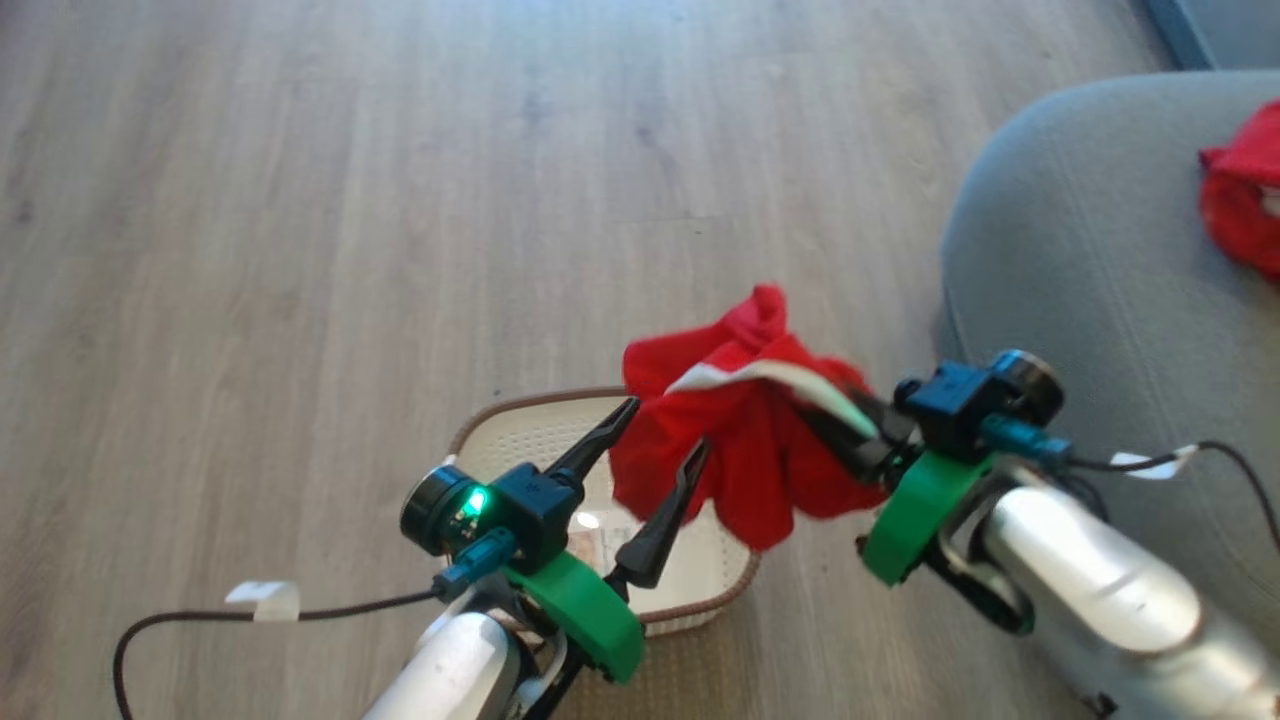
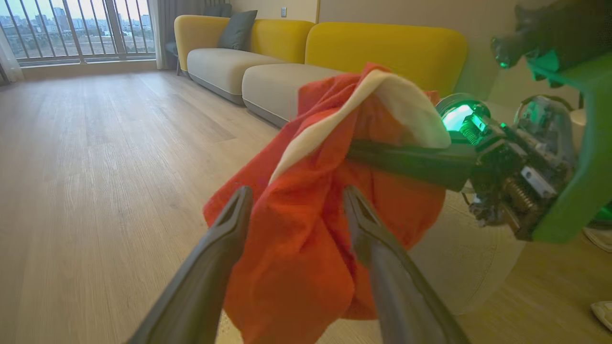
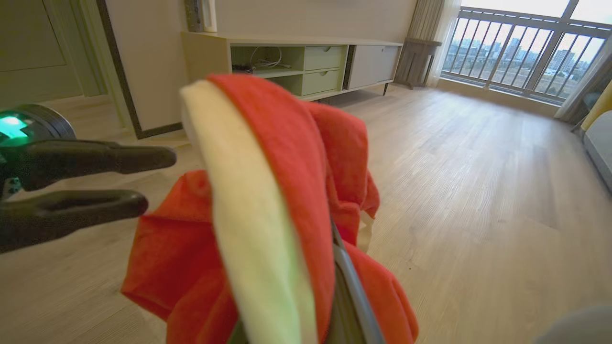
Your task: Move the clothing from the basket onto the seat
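Transfer looks like the step in hand: the right gripper (image 1: 835, 425) is clamped on a red garment (image 1: 745, 440) with a white trim band. It holds the garment bunched in the air above the right end of the basket (image 1: 530, 438), with the lower folds dangling toward the right rim. The left gripper (image 1: 668, 424) hovers over the basket with its fingers spread and nothing between them — in the right wrist view its tips stand just beside the cloth, not on it. The basket's floor, where it shows, looks bare apart from a label, so this is probably the last piece. A second red garment (image 1: 1245, 195) lies on the seat (image 1: 1080, 250), well in from its rounded corner. To carry well, I would lift until the hanging folds are above both the rim and the seat's corner, then swing right and let go well inside the cushion's edge — a drop near the corner could let soft cloth slide onto the floor (image 1: 300, 250). The free arm should hold back so the folds do not snag.
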Robot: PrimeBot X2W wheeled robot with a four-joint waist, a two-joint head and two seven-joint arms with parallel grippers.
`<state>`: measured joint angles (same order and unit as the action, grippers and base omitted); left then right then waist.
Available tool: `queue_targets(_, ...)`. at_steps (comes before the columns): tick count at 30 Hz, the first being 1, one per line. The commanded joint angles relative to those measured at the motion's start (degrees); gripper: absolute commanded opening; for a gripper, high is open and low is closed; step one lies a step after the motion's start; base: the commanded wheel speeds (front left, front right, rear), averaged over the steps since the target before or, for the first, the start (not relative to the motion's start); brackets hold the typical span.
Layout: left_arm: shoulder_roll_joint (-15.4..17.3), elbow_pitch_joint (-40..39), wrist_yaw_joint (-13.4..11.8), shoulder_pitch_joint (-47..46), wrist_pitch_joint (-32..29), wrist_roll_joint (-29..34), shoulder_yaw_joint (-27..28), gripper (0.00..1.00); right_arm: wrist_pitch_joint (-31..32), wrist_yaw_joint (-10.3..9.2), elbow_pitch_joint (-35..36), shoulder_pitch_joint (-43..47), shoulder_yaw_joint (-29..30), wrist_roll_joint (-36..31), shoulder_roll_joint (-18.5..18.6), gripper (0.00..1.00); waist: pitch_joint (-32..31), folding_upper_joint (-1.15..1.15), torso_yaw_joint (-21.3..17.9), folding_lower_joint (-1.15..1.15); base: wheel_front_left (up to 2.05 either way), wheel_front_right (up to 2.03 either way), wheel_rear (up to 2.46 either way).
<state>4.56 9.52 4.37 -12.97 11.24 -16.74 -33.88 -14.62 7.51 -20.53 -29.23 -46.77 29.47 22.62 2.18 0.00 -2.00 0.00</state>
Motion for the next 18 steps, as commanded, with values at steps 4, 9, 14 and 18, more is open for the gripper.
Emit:
queue_targets(4, -0.1, 0.04, -0.22, -3.71, 1.76, 0.14, 1.56, 1.0, -0.38, -0.02, 3.44, 0.09, 4.66, -1.47, 2.16, 0.0, 1.5, 0.0, -6.07, 0.0, 0.0, 0.0, 0.0)
queue_targets(9, -0.82, 1.32, -0.07, -4.8, 2.69, -0.46, 0.22, 1.0, -0.38, -0.02, 5.05, 1.84, 9.64, -2.66, 3.64, 0.0, 2.53, 0.0, -12.08, 0.0, 0.0, 0.0, 0.0)
queue_targets(14, -1.31, 2.22, 0.24, -5.89, 3.12, -1.35, -1.9, 1.0, -0.38, -0.02, 5.84, 4.29, 13.63, -3.75, 4.48, 0.0, 3.66, 0.0, -17.93, 0.0, 0.0, 0.0, 0.0)
queue_targets(18, -1.5, 2.75, 0.31, -6.99, 3.32, -1.8, -3.62, 1.0, -0.38, -0.02, 6.16, 6.99, 17.19, -4.4, 5.11, 0.0, 4.69, 0.0, -21.09, 0.0, 0.0, 0.0, 0.0)
